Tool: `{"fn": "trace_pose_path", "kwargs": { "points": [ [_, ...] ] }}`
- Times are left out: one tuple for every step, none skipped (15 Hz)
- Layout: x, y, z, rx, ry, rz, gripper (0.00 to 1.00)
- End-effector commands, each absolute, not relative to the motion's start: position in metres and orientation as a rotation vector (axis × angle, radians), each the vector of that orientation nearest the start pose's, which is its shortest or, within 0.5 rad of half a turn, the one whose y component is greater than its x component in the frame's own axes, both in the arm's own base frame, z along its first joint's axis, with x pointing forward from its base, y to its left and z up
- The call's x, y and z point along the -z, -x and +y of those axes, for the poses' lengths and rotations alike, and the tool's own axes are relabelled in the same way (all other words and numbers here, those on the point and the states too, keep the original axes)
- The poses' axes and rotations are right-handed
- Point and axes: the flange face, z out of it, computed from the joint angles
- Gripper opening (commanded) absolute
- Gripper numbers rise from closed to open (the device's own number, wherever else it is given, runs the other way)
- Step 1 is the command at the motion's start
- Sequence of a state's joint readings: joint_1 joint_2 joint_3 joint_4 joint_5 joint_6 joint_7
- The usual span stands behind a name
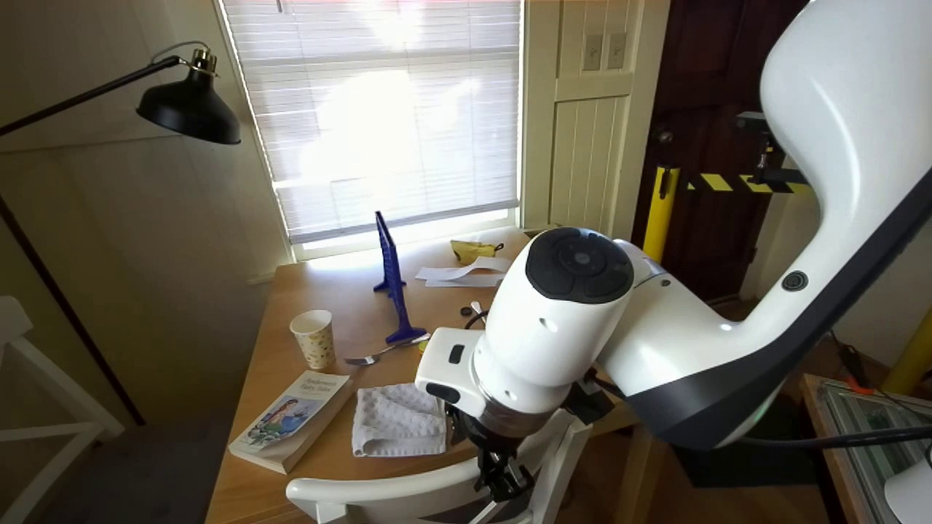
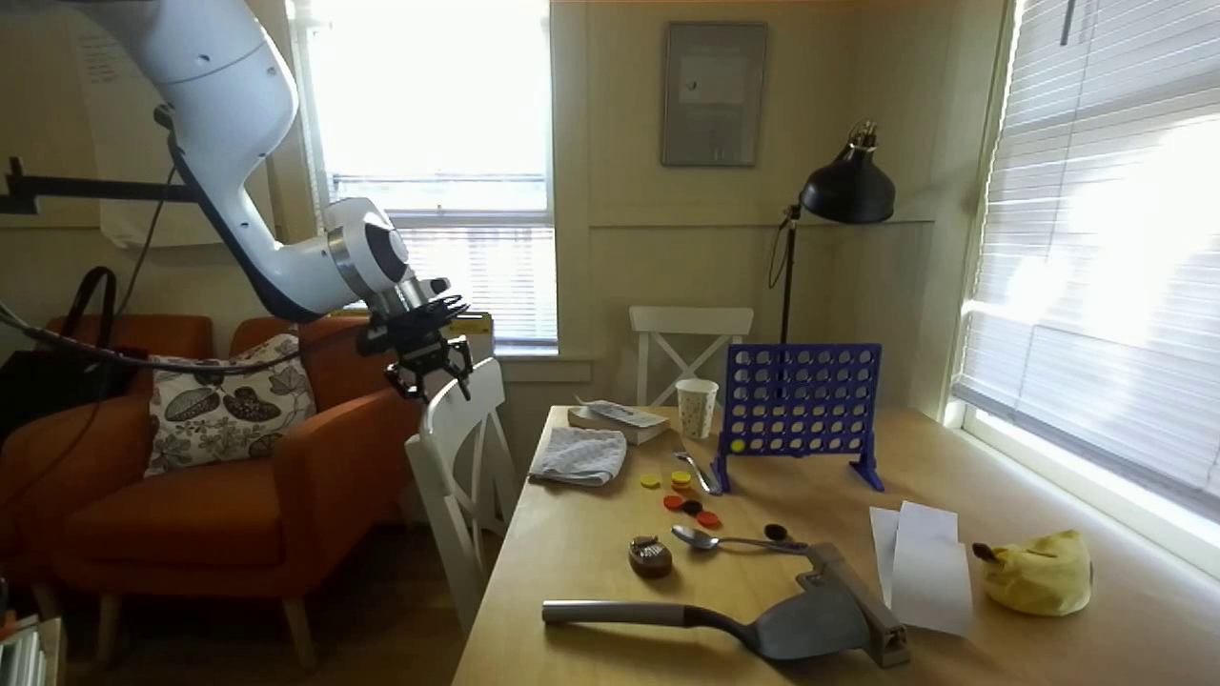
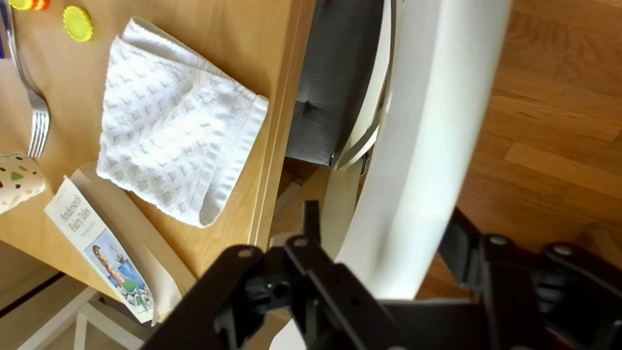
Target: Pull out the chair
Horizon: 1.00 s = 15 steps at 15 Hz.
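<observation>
Sunlit room: a wooden table (image 2: 562, 548) beside lowered window blinds (image 1: 437, 164), an orange armchair (image 2: 210, 510) nearby. White robot arm (image 2: 229, 124) angles down from the upper left of an exterior view, bent at the elbow, wrist tilted downward over the white chair (image 2: 479, 393), which stands at the table's edge, its dark seat (image 3: 335, 78) partly hidden by the tabletop. The black gripper (image 3: 384, 226) is spread wide, fingers (image 3: 311, 223) straddling the chair's curved top rail (image 3: 427, 121); contact cannot be made out.
</observation>
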<state>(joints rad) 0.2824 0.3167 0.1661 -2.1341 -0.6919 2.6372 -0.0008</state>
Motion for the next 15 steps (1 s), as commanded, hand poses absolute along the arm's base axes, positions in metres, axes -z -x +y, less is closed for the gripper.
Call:
{"fn": "trace_pose_path", "kwargs": {
  "points": [
    [-0.264,-0.531,0.276,0.478,2.938,-1.669,0.31],
    [-0.262,-0.530,0.278,0.471,2.929,-1.667,0.26],
    [-0.260,-0.530,0.279,0.469,2.925,-1.668,0.18],
    [-0.259,-0.529,0.280,0.466,2.921,-1.666,0.12],
    [-0.261,-0.527,0.281,0.463,2.923,-1.638,0.06],
    [-0.264,-0.525,0.283,0.462,2.922,-1.627,0.08],
    [-0.266,-0.523,0.285,0.456,2.920,-1.606,0.07],
    [-0.268,-0.521,0.288,0.461,2.917,-1.598,0.08],
    [-0.271,-0.518,0.292,0.457,2.909,-1.586,0.07],
    [-0.273,-0.513,0.298,0.447,2.900,-1.576,0.07],
    [-0.276,-0.510,0.300,0.445,2.896,-1.567,0.07],
    [-0.278,-0.507,0.303,0.435,2.885,-1.553,0.07],
    [-0.278,-0.504,0.306,0.428,2.869,-1.553,0.07],
    [-0.279,-0.503,0.308,0.429,2.858,-1.547,0.07],
    [-0.281,-0.500,0.311,0.429,2.846,-1.549,0.07]
  ]
}}
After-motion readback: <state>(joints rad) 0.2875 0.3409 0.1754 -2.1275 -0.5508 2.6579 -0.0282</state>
